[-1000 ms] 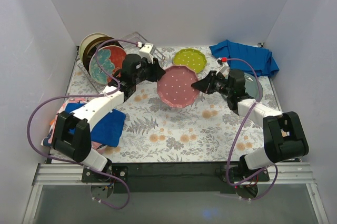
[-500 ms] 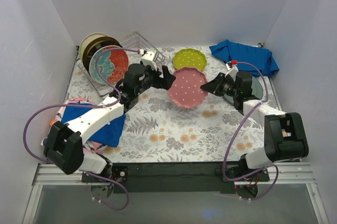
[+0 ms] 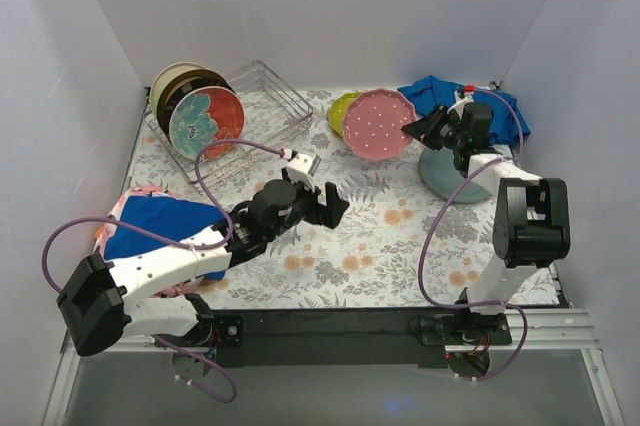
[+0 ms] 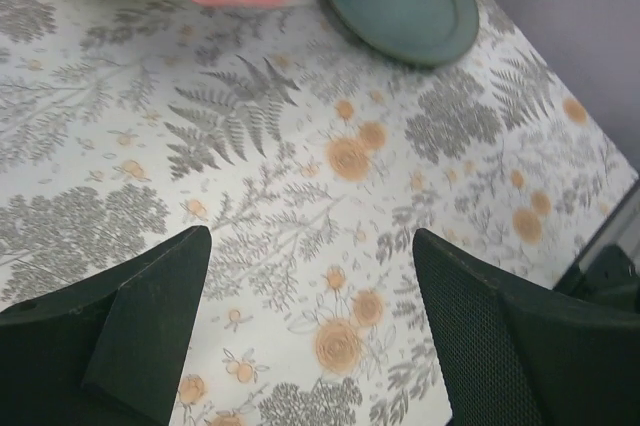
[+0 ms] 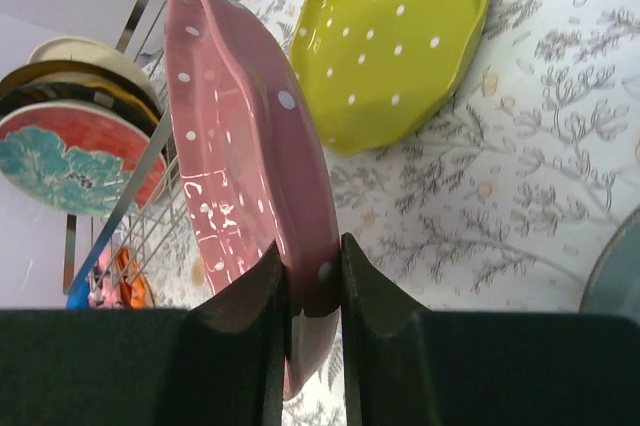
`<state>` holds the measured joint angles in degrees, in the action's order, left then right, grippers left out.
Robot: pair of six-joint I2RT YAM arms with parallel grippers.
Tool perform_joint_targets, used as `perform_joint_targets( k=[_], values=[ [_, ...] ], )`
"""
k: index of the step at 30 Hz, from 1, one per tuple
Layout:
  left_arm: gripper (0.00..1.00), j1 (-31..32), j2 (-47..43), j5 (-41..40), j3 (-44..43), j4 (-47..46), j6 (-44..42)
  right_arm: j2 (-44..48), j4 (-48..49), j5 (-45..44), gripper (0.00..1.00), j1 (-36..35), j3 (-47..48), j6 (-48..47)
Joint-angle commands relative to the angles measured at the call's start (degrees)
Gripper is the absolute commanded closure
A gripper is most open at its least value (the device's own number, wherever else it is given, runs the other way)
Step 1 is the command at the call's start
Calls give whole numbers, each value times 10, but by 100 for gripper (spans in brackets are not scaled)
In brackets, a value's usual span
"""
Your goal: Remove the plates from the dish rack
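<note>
My right gripper (image 3: 412,129) (image 5: 312,268) is shut on the rim of the pink dotted plate (image 3: 378,124) (image 5: 240,146) and holds it tilted in the air, partly over the lime-green dotted plate (image 3: 343,109) (image 5: 400,36). The grey-teal plate (image 3: 452,177) (image 4: 400,1) lies flat on the table under the right arm. My left gripper (image 3: 335,208) (image 4: 310,246) hangs open over the middle of the table with nothing between its fingers. The dish rack (image 3: 262,96) stands at the back left, and the teal-red floral plate (image 3: 205,121) (image 5: 70,156) stands upright in it, with a dark-rimmed and a cream one behind.
A blue cloth (image 3: 492,106) is bunched at the back right behind the right arm. Another blue cloth (image 3: 160,231) lies at the left edge over something pink and orange. White walls close in the table on three sides.
My left gripper opened, let go of the pink plate and drew back toward the near side. The right gripper carried the plate to the back right, over the lime-green plate.
</note>
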<state>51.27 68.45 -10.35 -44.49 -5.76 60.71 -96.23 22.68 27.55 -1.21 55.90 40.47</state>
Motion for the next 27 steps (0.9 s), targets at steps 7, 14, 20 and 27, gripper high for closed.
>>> perform_joint_targets(
  k=[7,14,20,27],
  values=[
    [19,67,-57,-29,83,-72,-67,-142,-25,-22,99,-20,258,17],
    [18,82,-165,-134,124,-72,-72,-258,-65,18,99,-30,386,-9],
    [18,84,-320,-195,226,-176,-74,-295,-82,25,99,-34,431,-17],
    [18,86,-375,-203,263,-205,-84,-325,-107,39,99,-34,471,-21]
  ],
)
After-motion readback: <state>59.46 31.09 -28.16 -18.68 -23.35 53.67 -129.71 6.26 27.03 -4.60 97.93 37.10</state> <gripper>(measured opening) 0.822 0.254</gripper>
